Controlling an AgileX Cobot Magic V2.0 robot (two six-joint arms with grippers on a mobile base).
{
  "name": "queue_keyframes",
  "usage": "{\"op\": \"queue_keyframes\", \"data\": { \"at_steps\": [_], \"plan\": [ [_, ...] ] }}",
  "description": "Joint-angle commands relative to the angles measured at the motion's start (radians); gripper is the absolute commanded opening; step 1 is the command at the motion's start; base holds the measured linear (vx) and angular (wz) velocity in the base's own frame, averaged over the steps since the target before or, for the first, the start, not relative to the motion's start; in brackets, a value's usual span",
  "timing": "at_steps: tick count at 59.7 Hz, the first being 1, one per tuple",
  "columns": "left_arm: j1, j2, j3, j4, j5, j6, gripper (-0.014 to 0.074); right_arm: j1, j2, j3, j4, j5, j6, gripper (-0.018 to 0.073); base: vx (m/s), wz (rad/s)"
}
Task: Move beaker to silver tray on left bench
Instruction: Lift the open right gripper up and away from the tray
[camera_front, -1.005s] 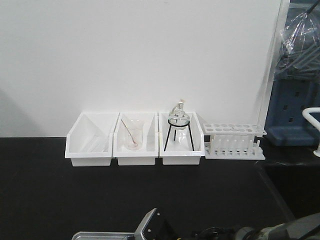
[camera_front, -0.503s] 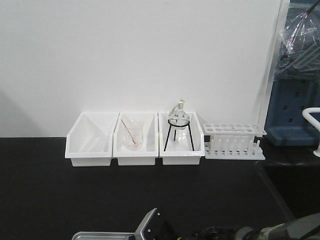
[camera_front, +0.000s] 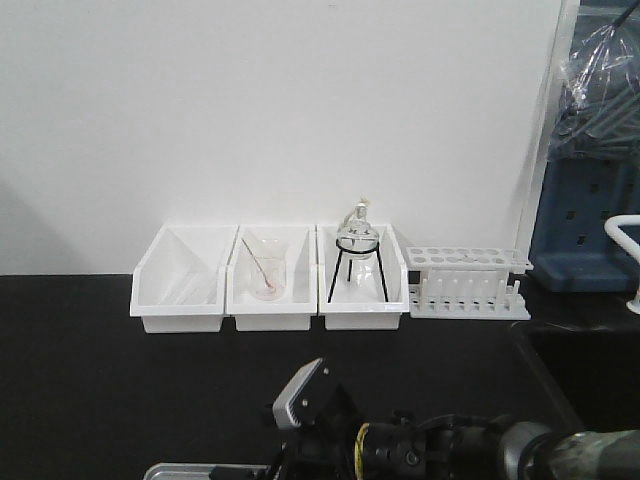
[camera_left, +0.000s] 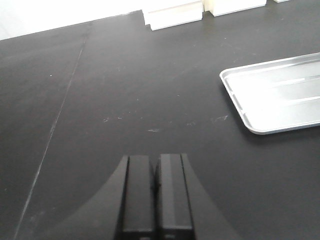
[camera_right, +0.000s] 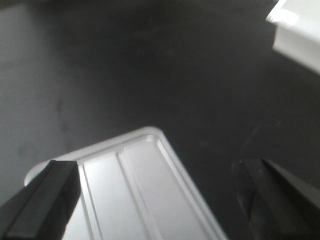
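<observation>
The silver tray (camera_left: 280, 95) lies empty on the black top of the left bench (camera_front: 100, 380); its far rim (camera_front: 205, 468) shows at the bottom of the front view. My right gripper (camera_right: 160, 200) hangs open above a tray corner (camera_right: 145, 195), one finger (camera_right: 45, 200) over the tray and the other (camera_right: 280, 195) over the bench. The right arm (camera_front: 420, 445) reaches in from the lower right. My left gripper (camera_left: 155, 162) is shut on nothing, low over bare bench left of the tray. The beaker stands in the middle white bin.
Three white bins (camera_front: 180, 290) stand in a row at the wall. The middle one holds a clear beaker with a rod and pink residue (camera_front: 264, 270), the right one a flask on a black tripod (camera_front: 357, 255). A white test-tube rack (camera_front: 468, 282) stands beside them.
The right arm has risen and come forward in the front view; its wrist housing sits higher and much more of the arm shows. Bins and glassware have not moved.
</observation>
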Motion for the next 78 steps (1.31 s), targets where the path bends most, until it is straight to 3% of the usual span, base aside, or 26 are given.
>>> {"op": "queue_keyframes", "data": {
  "at_steps": [1,5,9,15,21,24,29,44,60,78],
  "plan": [
    [-0.004,-0.007,0.02,0.002,-0.083,-0.002,0.0001,-0.003,-0.139,-0.027,0.02,0.007,0.145,0.0575,0.0,0.0],
    [-0.004,-0.007,0.02,0.002,-0.083,-0.002,0.0001,-0.004,-0.206,-0.024,-0.032,0.054,0.272,0.0459,0.0,0.0],
    [-0.004,-0.007,0.02,0.002,-0.083,-0.002,0.0001,-0.004,-0.283,-0.024,-0.144,0.088,0.42,0.0293,0.0,0.0],
    [-0.004,-0.007,0.02,0.002,-0.083,-0.002,0.0001,-0.004,-0.396,-0.024,-0.411,0.086,0.671,-0.002,0.0,0.0],
    [-0.004,-0.007,0.02,0.002,-0.083,-0.002,0.0001,-0.004,-0.499,-0.024,-0.688,0.057,0.908,-0.0016,0.0,0.0],
    [-0.004,-0.007,0.02,0.002,-0.083,-0.002,0.0001,-0.006,-0.543,-0.014,-0.736,0.039,0.993,-0.0015,0.0,0.0],
    [-0.004,-0.007,0.02,0.002,-0.083,-0.002,0.0001,-0.02,-0.635,0.04,-0.735,0.051,1.023,-0.0015,0.0,0.0],
    [-0.004,-0.007,0.02,0.002,-0.083,-0.002,0.0001,-0.022,-0.872,0.268,-0.735,0.289,1.023,-0.0014,0.0,0.0],
    [-0.004,-0.007,0.02,0.002,-0.083,-0.002,0.0001,-0.022,-1.055,0.429,-0.734,0.29,1.023,-0.0014,0.0,0.0],
    [-0.004,-0.007,0.02,0.002,-0.083,-0.002,0.0001,-0.022,-1.097,0.476,-0.735,0.303,0.998,-0.0012,0.0,0.0]
  ]
}}
